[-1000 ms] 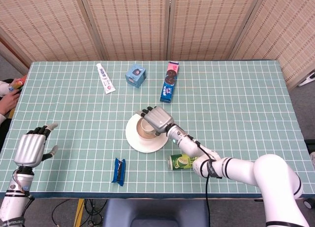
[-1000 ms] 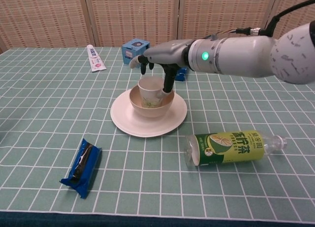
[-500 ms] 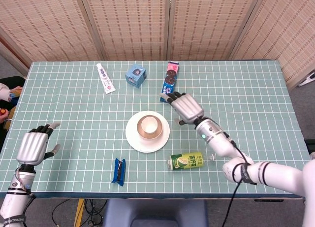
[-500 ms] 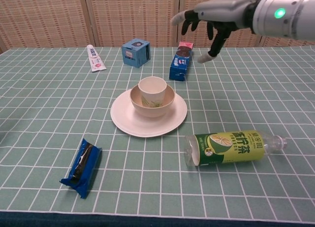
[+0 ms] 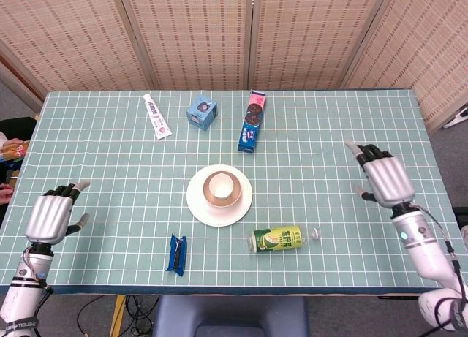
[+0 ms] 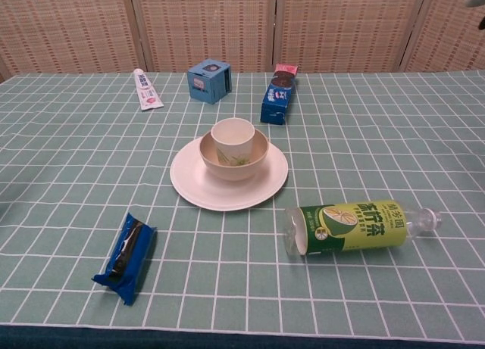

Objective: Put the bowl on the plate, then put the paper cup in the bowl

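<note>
A cream plate (image 5: 199, 205) (image 6: 189, 184) lies at the table's middle with a beige bowl (image 5: 234, 196) (image 6: 256, 161) on it. A paper cup (image 5: 219, 186) (image 6: 233, 140) stands upright inside the bowl. My right hand (image 5: 386, 179) hovers open near the table's right edge, far from the plate, holding nothing. Over the front left corner my left hand (image 5: 52, 216) is open and empty. The chest view shows only a sliver of the right hand at its top right corner.
A green drink bottle (image 5: 278, 239) (image 6: 350, 226) lies on its side right of the plate. A blue snack pack (image 5: 176, 254) (image 6: 126, 257) lies front left. At the back sit a white tube (image 5: 156, 117), a blue box (image 5: 202, 111) and a blue cookie pack (image 5: 251, 126).
My right hand let go of the cup in the bowl, rose, and swung far to the right side of the table. The left hand barely moved.
</note>
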`<state>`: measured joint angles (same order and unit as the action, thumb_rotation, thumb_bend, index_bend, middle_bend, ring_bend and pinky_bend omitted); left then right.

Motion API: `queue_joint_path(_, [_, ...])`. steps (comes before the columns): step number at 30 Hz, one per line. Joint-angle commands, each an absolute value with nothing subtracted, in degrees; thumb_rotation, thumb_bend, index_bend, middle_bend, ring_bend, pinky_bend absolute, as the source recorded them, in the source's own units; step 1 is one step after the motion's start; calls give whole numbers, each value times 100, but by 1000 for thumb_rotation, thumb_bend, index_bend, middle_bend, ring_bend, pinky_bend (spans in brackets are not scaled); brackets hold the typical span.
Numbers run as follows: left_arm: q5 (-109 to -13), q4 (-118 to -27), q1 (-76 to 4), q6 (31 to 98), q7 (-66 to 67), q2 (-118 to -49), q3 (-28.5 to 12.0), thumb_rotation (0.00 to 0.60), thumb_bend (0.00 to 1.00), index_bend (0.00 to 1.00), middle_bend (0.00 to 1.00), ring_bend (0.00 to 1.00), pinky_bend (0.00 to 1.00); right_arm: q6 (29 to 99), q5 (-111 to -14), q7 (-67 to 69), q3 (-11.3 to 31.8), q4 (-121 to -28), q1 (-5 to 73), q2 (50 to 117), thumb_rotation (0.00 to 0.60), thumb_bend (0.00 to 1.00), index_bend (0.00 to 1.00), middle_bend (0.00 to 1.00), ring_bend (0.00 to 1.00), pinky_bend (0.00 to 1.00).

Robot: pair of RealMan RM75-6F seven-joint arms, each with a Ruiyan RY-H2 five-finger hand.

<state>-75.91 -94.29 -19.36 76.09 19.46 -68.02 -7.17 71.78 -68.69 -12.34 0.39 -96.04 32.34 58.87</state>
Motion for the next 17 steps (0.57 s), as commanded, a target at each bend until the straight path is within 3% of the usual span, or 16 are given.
queue_joint_path(1, [-7578, -9455, -1926, 7631, 1999, -6816, -713, 600, 260, 229, 328, 356, 481, 7971, -7236, -791, -235, -9502, 2457, 5714, 600, 228, 65, 213, 160, 368])
queue_joint_path(8, [-7548, -9629, -1838, 7830, 2198, -6835, -721, 600, 260, 231, 327, 356, 475, 8844, -7557, -381, -369, -9233, 1545, 5792, 600, 228, 64, 218, 160, 368])
queue_joint_path(17, [-7767, -9759, -1607, 8194, 2241, -6862, -589, 600, 260, 233, 328, 339, 425, 9071, -7761, -181, -351, -9123, 1006, 5916, 600, 228, 65, 227, 160, 368])
